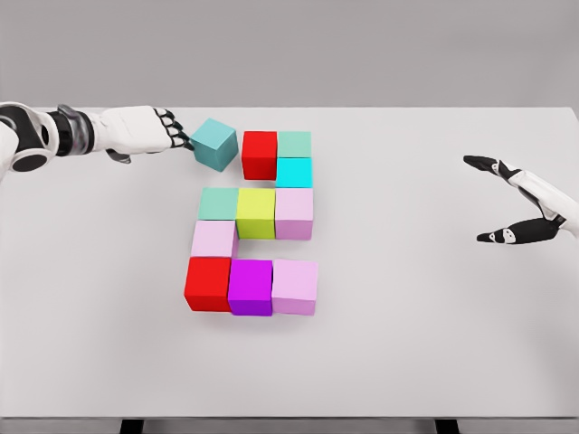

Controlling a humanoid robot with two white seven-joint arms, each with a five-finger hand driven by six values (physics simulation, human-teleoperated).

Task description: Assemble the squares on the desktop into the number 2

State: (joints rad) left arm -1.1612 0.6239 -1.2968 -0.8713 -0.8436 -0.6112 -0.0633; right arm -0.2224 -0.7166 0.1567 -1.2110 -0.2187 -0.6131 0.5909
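We find no brand, label or writing on anything here.

At far left our left hand [154, 132] reaches in over the white table [434, 298], its dark fingertips [181, 137] curled up against the left face of a teal cube [215, 144]. That cube sits turned at an angle, just beside a red cube [260, 154] but not flush with it; we cannot tell whether the fingers grip it or only press on it.

The other cubes already form most of a 2 at the table's middle. In the top row, right of the red cube, a sage cube [295, 144] stands behind a cyan cube [294, 172]. The middle row runs mint cube [218, 203], yellow-green cube [256, 212], lilac cube [294, 213], all touching. Below the mint one sits a pale pink cube [213, 239]. The bottom row holds a second red cube [208, 283], a magenta cube [251, 287] and a light pink cube [295, 287]. All faces are plain, flat colour.

At far right our right hand [520, 204] hovers well apart from the cubes, fingers spread wide, holding nothing; its arm is cut off by the frame edge. The table's legs barely show at the bottom.
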